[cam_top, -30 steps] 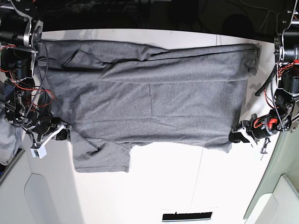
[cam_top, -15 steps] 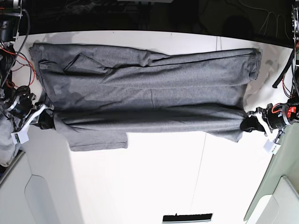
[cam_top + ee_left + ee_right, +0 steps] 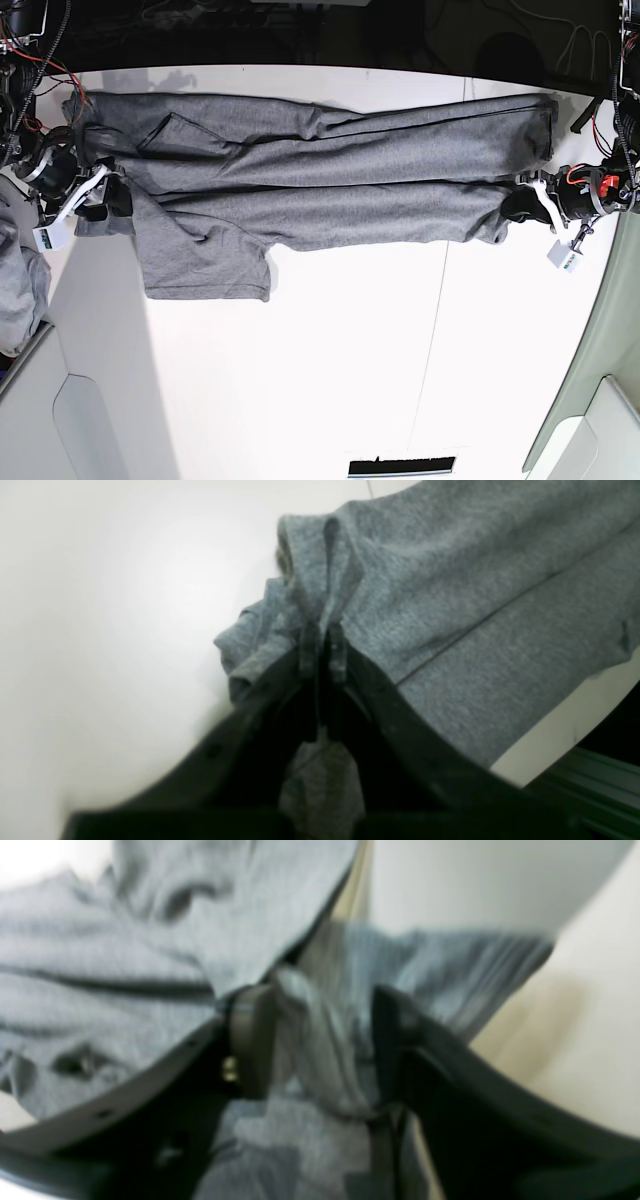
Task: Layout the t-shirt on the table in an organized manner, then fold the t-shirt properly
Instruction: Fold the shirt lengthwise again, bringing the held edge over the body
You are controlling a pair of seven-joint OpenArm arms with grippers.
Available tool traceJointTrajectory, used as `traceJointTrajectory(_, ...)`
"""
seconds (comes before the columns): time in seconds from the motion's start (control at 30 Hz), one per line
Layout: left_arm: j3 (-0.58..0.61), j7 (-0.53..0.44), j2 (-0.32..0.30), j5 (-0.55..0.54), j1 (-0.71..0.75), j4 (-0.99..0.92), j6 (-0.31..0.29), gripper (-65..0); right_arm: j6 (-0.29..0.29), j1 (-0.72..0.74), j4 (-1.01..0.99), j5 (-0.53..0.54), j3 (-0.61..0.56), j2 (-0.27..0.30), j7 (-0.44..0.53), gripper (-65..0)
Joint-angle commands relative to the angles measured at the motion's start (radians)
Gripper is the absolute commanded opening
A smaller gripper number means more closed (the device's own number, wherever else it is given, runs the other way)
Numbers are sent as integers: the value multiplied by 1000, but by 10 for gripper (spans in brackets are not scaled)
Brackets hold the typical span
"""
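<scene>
The t-shirt lies folded lengthwise along the far edge of the table. The left gripper pinches 1 corner tight, keeping that fold taut. The right gripper – jaws apart, cloth between them – seems to be releasing.

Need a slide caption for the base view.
Two grippers, left clamped and right opening, fold the grey t-shirt lengthwise across the white table.

The t-shirt was heather-grey knit cloth, matt and softly textured. The desk presented a smooth white surface with slight sheen. The fingers appeared matt black plastic.
</scene>
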Motion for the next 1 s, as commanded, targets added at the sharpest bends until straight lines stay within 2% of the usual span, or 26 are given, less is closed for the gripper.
traceJointTrajectory(0.0,-8,-18,-17,-16,-16,15,-6,-650,-4,31,16,17,10,19,38,-317)
traceJointTrajectory(0.13,-8,-17,-17,-1,-16,15,-6,-650,-50,106,16,2,10,8,51,-317)
traceJointTrajectory(0.2,-8,-17,-17,3,-16,15,-6,-650,-92,151,11,-45,10,-13,51,-317)
traceJointTrajectory(0.3,-8,-17,-16,2,-16,15,-6,-650,-120,216,-34,-123,10,-60,60,-317)
traceJointTrajectory(0.47,-8,-18,-17,1,-16,15,-6,-650,-125,345,-259,-228,8,-135,116,-317)
traceJointTrajectory(0.6,-8,-18,-16,2,-16,15,-6,-650,-143,419,-453,-245,8,-151,152,-318)
traceJointTrajectory(0.7,-8,-18,-17,-2,-16,15,-6,-650,-108,430,-500,-245,8,-169,153,-320)
traceJointTrajectory(0.8,-8,-26,-16,-2,-16,15,-6,-650,-105,428,-500,-245,7,-200,143,-321)
traceJointTrajectory(0.87,-8,-29,-16,-2,-16,15,-6,-650,-105,428,-500,-245,7,-224,140,-377)
traceJointTrajectory(0.97,-8,-29,-16,-2,-16,15,-6,-650,-103,428,-500,-245,7,-251,130,-544)
